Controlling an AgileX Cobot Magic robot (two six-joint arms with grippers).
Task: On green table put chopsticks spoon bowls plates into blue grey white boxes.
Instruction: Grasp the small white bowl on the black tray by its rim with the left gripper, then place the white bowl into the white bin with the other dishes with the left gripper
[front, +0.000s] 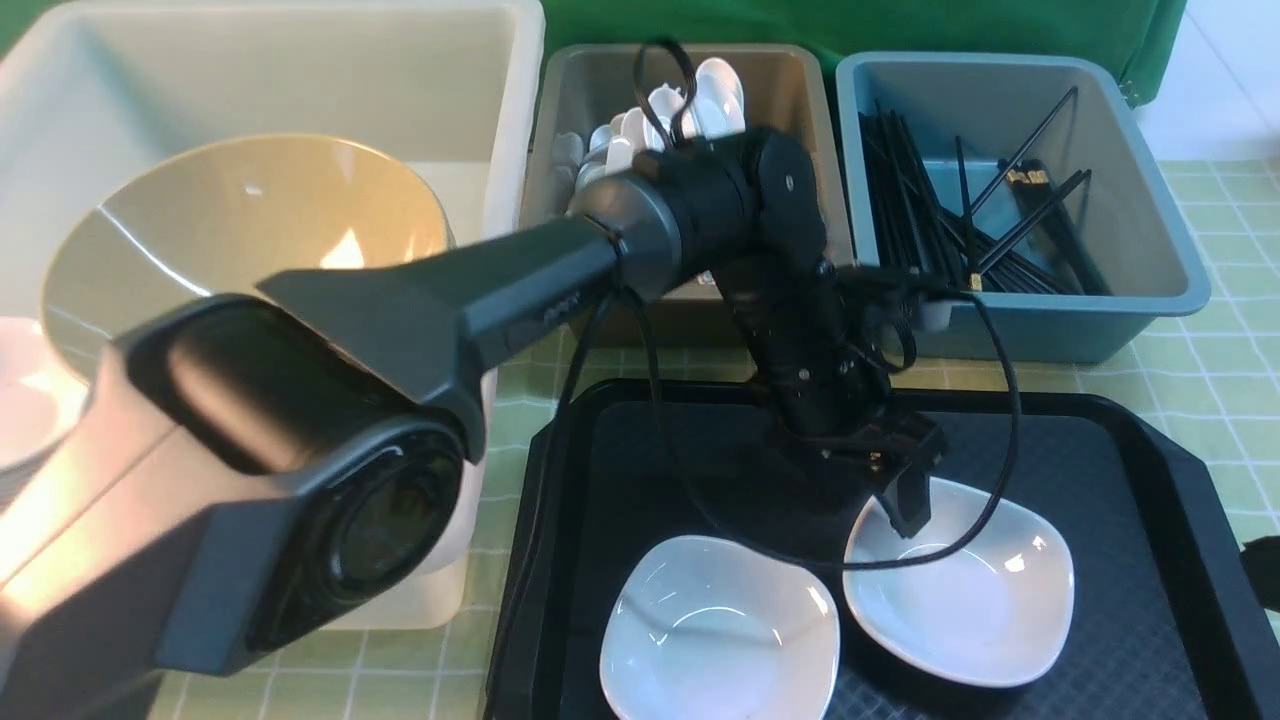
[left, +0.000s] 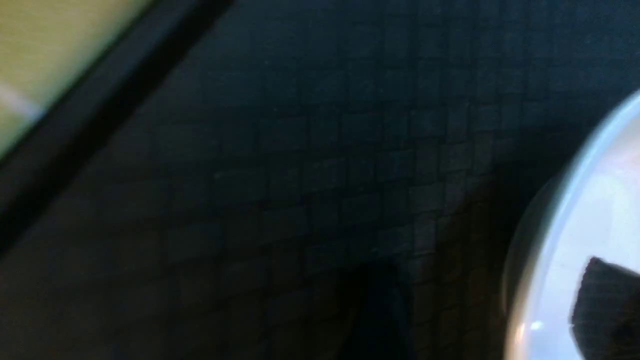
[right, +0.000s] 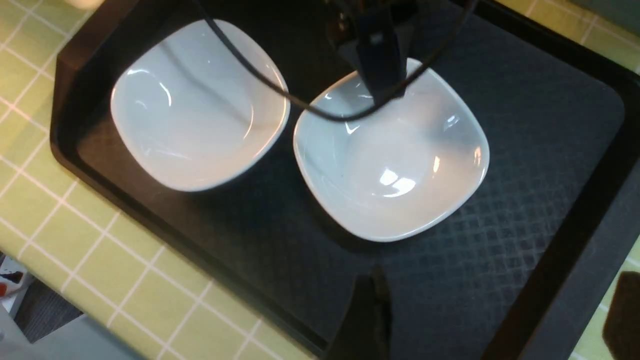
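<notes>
Two plates (front: 720, 640) still need boxing from the tray (front: 1120, 500); chopsticks (front: 905, 200), spoons (front: 715, 100) and a bowl (front: 270, 210) are boxed. Left end effector (left: 495, 305) stands parted astride one rim, ungripped; right end effector (right: 495, 320) gapes wide, holding nothing

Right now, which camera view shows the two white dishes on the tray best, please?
The right wrist view: both dishes show their full rims. The front view cuts one off; the left wrist view shows part of one.
</notes>
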